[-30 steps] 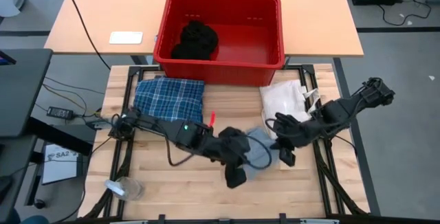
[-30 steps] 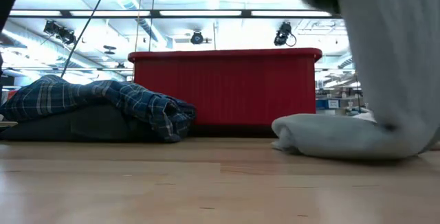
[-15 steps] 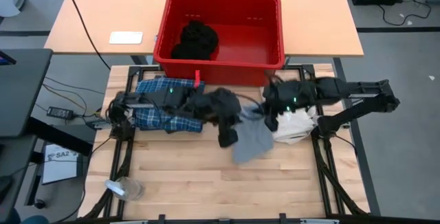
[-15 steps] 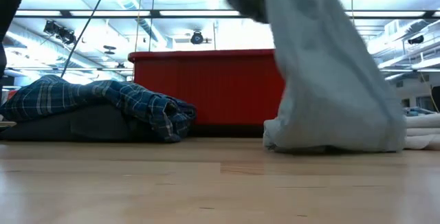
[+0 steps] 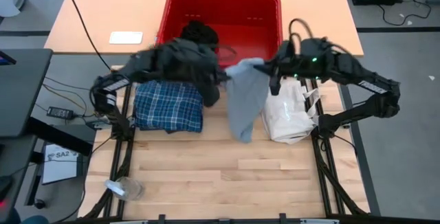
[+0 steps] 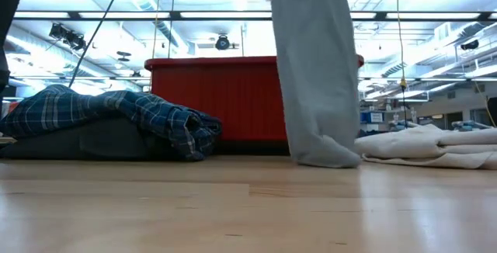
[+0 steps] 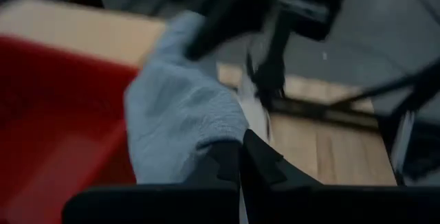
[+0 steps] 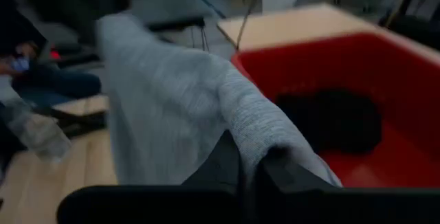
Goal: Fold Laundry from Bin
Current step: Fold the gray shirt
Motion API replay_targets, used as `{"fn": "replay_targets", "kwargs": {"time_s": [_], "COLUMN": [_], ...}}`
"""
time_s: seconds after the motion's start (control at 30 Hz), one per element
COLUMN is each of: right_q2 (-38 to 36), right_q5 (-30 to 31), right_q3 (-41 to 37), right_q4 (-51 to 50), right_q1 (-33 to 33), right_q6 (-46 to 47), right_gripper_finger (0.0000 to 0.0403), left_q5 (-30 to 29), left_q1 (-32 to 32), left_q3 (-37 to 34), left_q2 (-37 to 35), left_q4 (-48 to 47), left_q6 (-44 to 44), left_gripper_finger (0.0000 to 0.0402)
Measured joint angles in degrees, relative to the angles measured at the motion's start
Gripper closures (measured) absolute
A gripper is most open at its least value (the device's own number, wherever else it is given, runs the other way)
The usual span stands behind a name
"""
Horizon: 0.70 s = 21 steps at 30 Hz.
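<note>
Light grey piece (image 5: 246,100) hanging mid-frame, pinched shut between left gripper (image 5: 221,80) and right gripper (image 5: 269,69), just below red bin (image 5: 275,52); plaid shirt (image 5: 168,106) left of center.

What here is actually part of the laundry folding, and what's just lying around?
Part of the job:
light grey garment, held up by the left tool and right tool
plaid shirt
black piece
red bin

Just lying about:
white fabric bag
clear plastic cup

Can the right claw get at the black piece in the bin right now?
Probably not: the right claw is shut on the light grey piece, shared with the left claw. The black piece lies uncovered in the bin.
</note>
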Motion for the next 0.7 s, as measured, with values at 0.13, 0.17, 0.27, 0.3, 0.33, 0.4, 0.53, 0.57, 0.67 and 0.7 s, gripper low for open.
{"fn": "replay_targets", "kwargs": {"time_s": [0.13, 0.17, 0.27, 0.3, 0.33, 0.4, 0.53, 0.57, 0.67, 0.7], "right_q2": [0.00, 0.00, -0.02, -0.02, 0.01, 0.07, 0.20, 0.34, 1.05, 1.09], "right_q5": [0.97, 1.24, 1.56, 1.71, 1.69, 1.47, 0.67, 0.52, 0.24, 0.15], "right_q3": [4.19, 4.85, 5.95, 6.02, 6.03, 6.05, 6.05, 6.05, 5.84, 5.18], "right_q4": [0.10, 0.17, -1.33, -2.47, -3.64, -6.68, -19.04, -22.32, -29.33, -30.38], "right_q1": [-0.26, -0.18, 0.75, 1.36, 1.98, 3.56, 8.98, 10.97, 17.25, 19.64], "right_q6": [-1.83, -1.77, -0.33, 0.44, 1.57, 4.84, 15.94, 18.84, 26.43, 28.57], "right_gripper_finger": [0.0385, 0.0385, 0.0385, 0.0385, 0.0385, 0.0385, 0.0385, 0.0385, 0.0385, 0.0385], "left_q5": [1.32, 1.46, 1.55, 1.57, 2.01, 4.97, 7.88, 7.94, 7.93, 7.91], "left_q1": [0.82, 0.73, 0.28, 0.22, 0.22, 0.10, -3.66, -5.44, -11.04, -12.82], "left_q3": [0.01, 0.00, 0.02, -0.04, -0.04, -0.04, -0.04, -0.04, -0.07, -0.04], "left_q2": [-2.85, -3.47, -4.04, -4.14, -4.14, -3.71, -0.83, 0.28, 4.25, 5.74], "left_q4": [6.42, 7.69, 10.02, 9.18, 8.33, 6.65, -0.27, -1.66, -3.82, -4.04], "left_q6": [3.77, 4.96, 7.81, 8.11, 7.92, 5.03, -3.62, -5.05, -8.39, -9.54], "left_gripper_finger": [0.0401, 0.0401, 0.0401, 0.0401, 0.0401, 0.0401, 0.0401, 0.0401, 0.0401, 0.0401]}}
